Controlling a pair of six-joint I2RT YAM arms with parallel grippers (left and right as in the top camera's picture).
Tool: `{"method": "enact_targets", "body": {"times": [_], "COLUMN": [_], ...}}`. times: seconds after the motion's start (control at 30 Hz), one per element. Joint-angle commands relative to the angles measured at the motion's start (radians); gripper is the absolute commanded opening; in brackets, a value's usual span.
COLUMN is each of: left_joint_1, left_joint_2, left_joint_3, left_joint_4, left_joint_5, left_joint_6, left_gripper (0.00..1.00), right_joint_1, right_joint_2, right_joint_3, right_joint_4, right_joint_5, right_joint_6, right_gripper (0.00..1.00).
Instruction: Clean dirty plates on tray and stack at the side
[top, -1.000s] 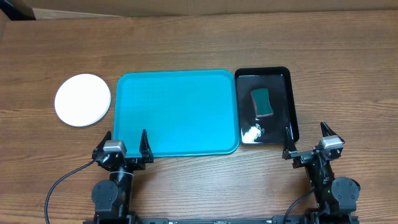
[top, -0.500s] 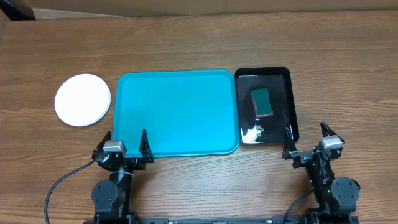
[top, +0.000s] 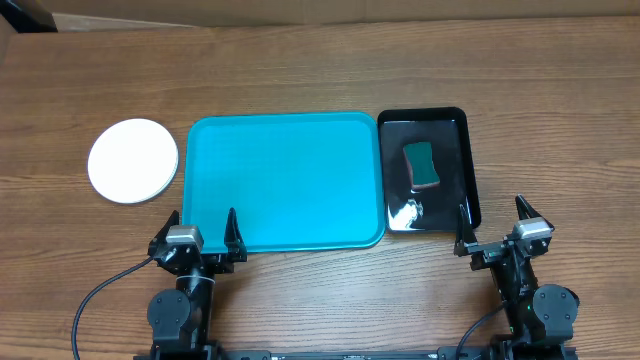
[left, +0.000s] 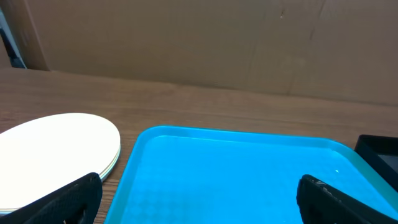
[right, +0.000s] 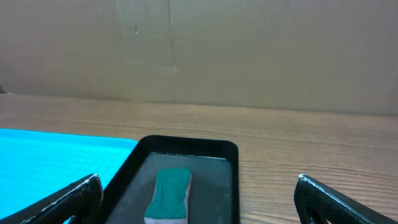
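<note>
I see my left fingers (left: 62, 200) spread wide and holding nothing, at the near edge of the turquoise tray (top: 285, 180). My right fingers (right: 339, 200) are spread too, just near of the black tray (top: 470, 170) that holds a green sponge (top: 421, 164). The plates (top: 133, 161) sit stacked on the worktop (top: 320, 70), left of the turquoise tray, white one on top.

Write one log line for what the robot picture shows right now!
turquoise tray: no plates on it | plate stack: left of tray, white on top | green sponge: in black tray | left gripper: open | right gripper: open
</note>
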Motion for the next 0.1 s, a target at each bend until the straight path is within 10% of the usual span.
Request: {"method": "enact_targets", "body": {"times": [0.0,0.07], "left_joint_1": [-0.007,-0.007], "left_joint_2": [-0.01,-0.01], "left_joint_3": [-0.003,-0.003], "left_joint_4": [-0.002,-0.002], "left_joint_5": [-0.007,-0.007], "left_joint_6": [0.018,0.018], "left_gripper": [1.0,1.0], "right_joint_1": [-0.002,-0.002], "right_joint_2": [-0.01,-0.01], "right_joint_3": [-0.01,-0.01], "right_joint_4": [0.005,0.005], "right_joint_5": [0.009,0.01], "right_joint_6": [-0.004,-0.004], "right_gripper": [1.0,1.0]}}
